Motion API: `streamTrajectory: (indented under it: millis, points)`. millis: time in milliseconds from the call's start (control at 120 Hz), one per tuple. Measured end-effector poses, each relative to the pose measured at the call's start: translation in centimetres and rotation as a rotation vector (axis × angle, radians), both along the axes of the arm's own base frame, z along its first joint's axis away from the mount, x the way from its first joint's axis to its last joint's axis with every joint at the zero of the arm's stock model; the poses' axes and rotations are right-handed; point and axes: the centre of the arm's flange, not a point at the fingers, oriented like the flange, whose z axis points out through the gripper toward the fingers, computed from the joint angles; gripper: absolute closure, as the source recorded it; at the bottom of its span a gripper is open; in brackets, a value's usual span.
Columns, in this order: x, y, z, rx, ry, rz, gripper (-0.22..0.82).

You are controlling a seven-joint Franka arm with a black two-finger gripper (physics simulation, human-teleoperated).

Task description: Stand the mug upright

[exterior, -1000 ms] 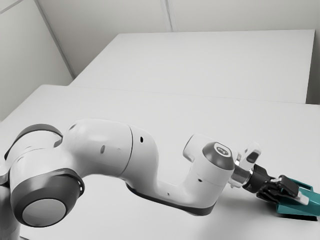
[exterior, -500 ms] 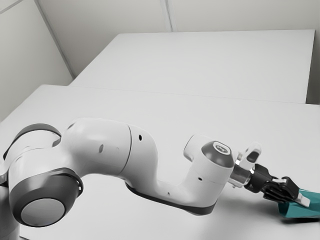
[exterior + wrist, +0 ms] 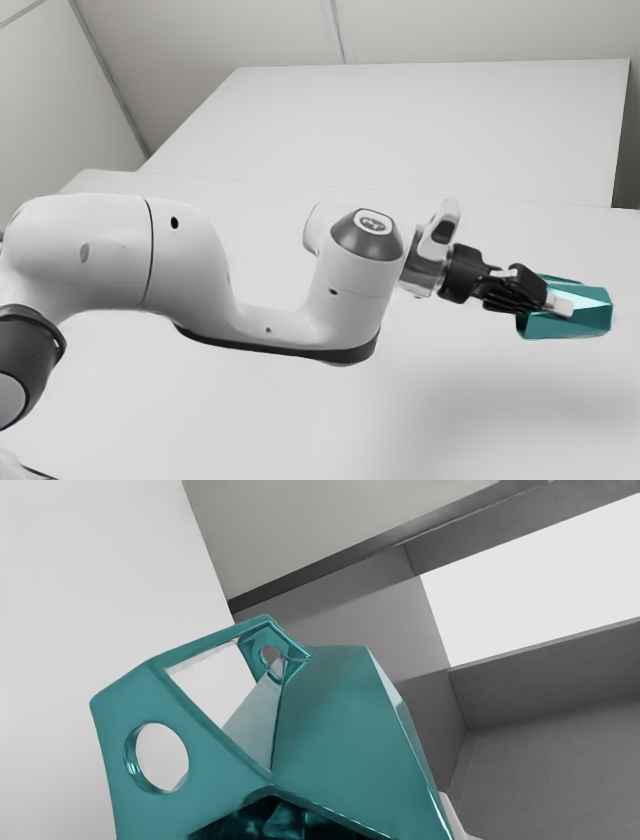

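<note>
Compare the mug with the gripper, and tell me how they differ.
Colour: the mug is glossy teal; the gripper is black with pale fingertips.
Form: the mug is one hollow, faceted body with round holes in its handle; the gripper is built of jointed links.
Shared: both appear raised above the table, the mug on its side in the gripper's grasp.

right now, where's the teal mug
Toward the exterior view's right, the teal mug is held at the fingertips of the gripper, up in the air over the white table.
</note>
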Motion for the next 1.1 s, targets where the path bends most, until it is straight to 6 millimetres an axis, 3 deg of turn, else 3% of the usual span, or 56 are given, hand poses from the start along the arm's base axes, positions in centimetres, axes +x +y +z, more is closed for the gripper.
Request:
streamTrajectory:
  millis: [200, 400, 517, 675, 950, 1100]
  points:
    - [2.0, 10.6, 5.4, 0.307, -0.241, -0.017, 0.79]
    - [4.5, 20.3, 8.1, 0.723, -0.375, -0.101, 0.79]
    - [5.7, 24.4, 9.2, 0.924, -0.352, -0.145, 0.79]
    - [5.5, 25.9, 8.6, 1.11, -0.247, -0.221, 0.79]
    - [4.3, 25.0, 4.2, 1.248, -0.066, -0.298, 0.79]
    - [4.3, 25.2, 2.9, 1.296, -0.028, -0.297, 0.79]
